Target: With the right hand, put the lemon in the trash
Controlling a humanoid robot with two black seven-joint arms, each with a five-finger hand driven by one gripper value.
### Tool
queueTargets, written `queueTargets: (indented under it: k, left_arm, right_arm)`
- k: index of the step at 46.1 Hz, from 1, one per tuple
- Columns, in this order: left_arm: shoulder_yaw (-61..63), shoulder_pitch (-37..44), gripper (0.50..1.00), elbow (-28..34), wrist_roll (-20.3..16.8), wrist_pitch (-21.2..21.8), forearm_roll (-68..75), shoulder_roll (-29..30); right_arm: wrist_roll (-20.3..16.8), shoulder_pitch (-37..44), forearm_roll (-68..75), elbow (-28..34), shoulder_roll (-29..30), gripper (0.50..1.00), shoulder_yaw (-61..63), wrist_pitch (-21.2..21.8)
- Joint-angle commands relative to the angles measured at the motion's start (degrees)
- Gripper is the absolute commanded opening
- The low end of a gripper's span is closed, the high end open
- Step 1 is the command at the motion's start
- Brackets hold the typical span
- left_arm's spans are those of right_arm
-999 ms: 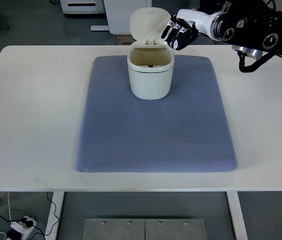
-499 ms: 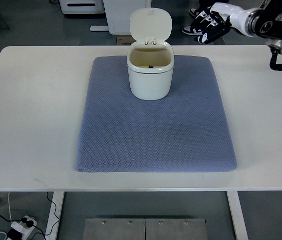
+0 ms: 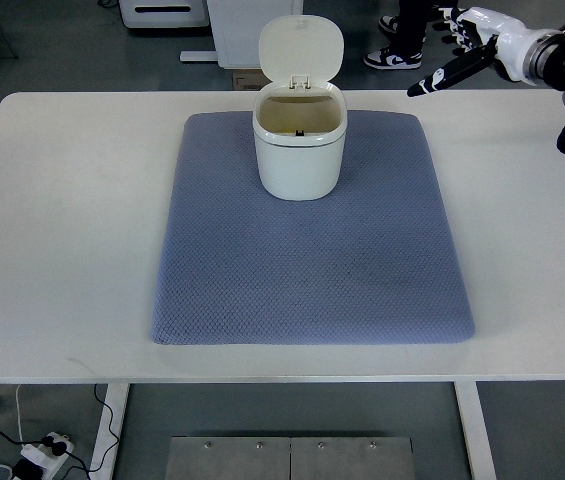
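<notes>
Trash bin [image 3: 300,150] cream, lid up; right hand [image 3: 467,45] fingers spread, empty.

The table [image 3: 62,250] fills most of the view. The mat [image 3: 312,270] lies on its middle. The trash bin [image 3: 300,150] stands on the mat, near the mat's 12 o'clock edge, and its lid [image 3: 301,46] stands up open behind it. At 2 o'clock from the bin, well apart, the right hand [image 3: 457,60] hangs over the table's far edge, its arm [image 3: 562,60] entering from 3 o'clock. Behind that edge, on the floor, are a person's shoes [image 3: 394,58]. A power strip [image 3: 42,450] lies on the floor at 7 o'clock, below the table's near edge.
</notes>
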Motion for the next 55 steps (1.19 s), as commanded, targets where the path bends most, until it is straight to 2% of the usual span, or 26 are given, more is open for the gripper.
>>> queueTargets:
  k: [1,9,22,34,49,55]
  left_arm:
    - [0.0,0.01,1.0,0.02,0.02,0.0,0.0,0.0]
    - [0.0,0.01,1.0,0.02,-0.07,0.0,0.0,0.0]
    - [0.0,0.01,1.0,0.02,0.02,0.0,0.0,0.0]
    - [0.0,0.01,1.0,0.02,0.02,0.0,0.0,0.0]
    - [0.0,0.01,1.0,-0.07,-0.07,0.0,0.0,0.0]
    - [0.0,0.01,1.0,0.02,-0.07,0.0,0.0,0.0]
  right_arm:
    - [0.04,-2.56,0.05,-0.02,-0.95,1.0,4.61,0.01]
    - [0.12,-6.07,0.05,-0.64,-2.8,1.0,9.35,-0.08]
    - [0.39,-18.29,0.05,-1.43,-3.07,1.0,30.27,0.01]
    - [0.48,-25.59,-0.04,-1.6,-2.36,1.0,42.67,-0.08]
    - [-0.05,-32.53,-0.04,-1.43,0.45,1.0,58.48,0.09]
    - [0.04,-34.29,-0.04,-1.43,3.35,1.0,63.67,0.09]
